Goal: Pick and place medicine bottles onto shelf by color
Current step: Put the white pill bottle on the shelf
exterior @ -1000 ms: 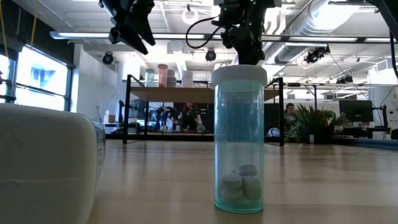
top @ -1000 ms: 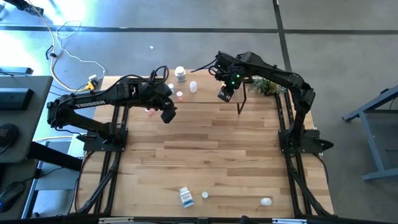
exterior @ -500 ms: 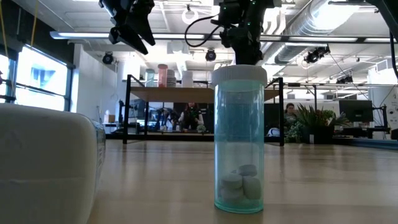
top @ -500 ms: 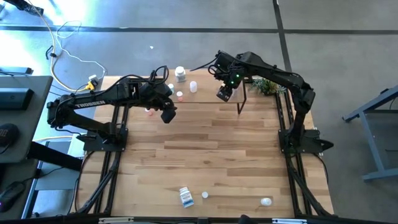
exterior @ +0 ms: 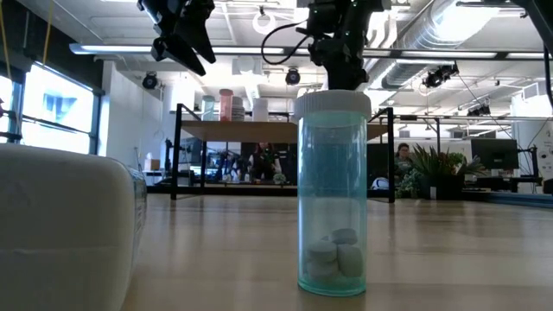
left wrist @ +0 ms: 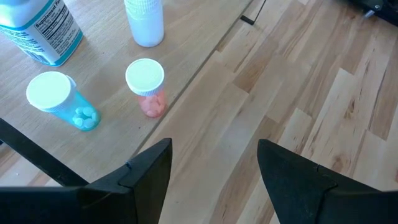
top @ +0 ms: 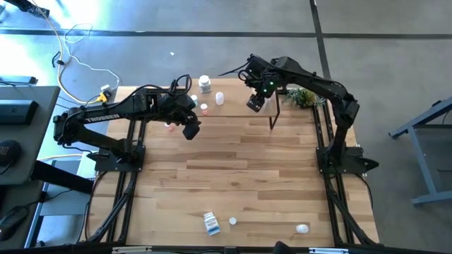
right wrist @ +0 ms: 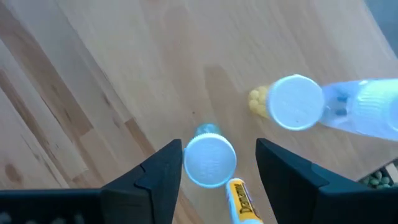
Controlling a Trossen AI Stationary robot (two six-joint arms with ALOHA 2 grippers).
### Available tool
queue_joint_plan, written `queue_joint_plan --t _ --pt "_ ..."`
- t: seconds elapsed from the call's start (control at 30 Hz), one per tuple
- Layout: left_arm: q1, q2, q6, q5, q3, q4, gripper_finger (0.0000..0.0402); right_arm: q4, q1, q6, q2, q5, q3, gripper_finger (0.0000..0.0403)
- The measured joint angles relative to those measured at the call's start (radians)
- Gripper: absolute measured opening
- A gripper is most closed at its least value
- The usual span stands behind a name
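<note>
The shelf (top: 233,106) stands at the table's far side. Standing on its board are a labelled bottle (left wrist: 37,28), a white bottle (left wrist: 144,22), a pink bottle (left wrist: 146,87) and a blue bottle (left wrist: 56,99). My left gripper (left wrist: 214,146) hovers open above the table, just off the shelf's near edge. My right gripper (right wrist: 219,148) is open above the shelf's right part. Its fingers stand on either side of an upright white-capped bluish bottle (right wrist: 210,160), which rests on the board. A yellow-pill bottle (right wrist: 295,102) stands beside it.
Near the front edge a blue-green pill bottle (exterior: 333,190) stands upright and a big white bottle (exterior: 60,225) lies beside it. Another small bottle (top: 302,228) lies at the front right. A small plant (top: 304,97) sits at the shelf's right end. The table's middle (top: 233,162) is bare wood.
</note>
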Motion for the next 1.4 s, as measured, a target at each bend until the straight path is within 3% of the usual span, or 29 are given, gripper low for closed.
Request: queue_joint_plan --t 0.8,1.1,1.4 --pt "0.0 0.0 0.0 0.0 0.0 0.0 0.0225 0.101 0.016 0.004 -0.134 -0.003 0.0 0.0197" --pt "0.0 0.0 0.0 0.002 0.0 0.0 0.0225 0.116 0.123 0.078 -0.204 -0.005 0.0 0.0197" --pt "-0.02 0.0 0.0 0.033 0.0 0.0 0.0225 0.11 0.272 0.256 -0.23 -0.005 0.0 0.0197"
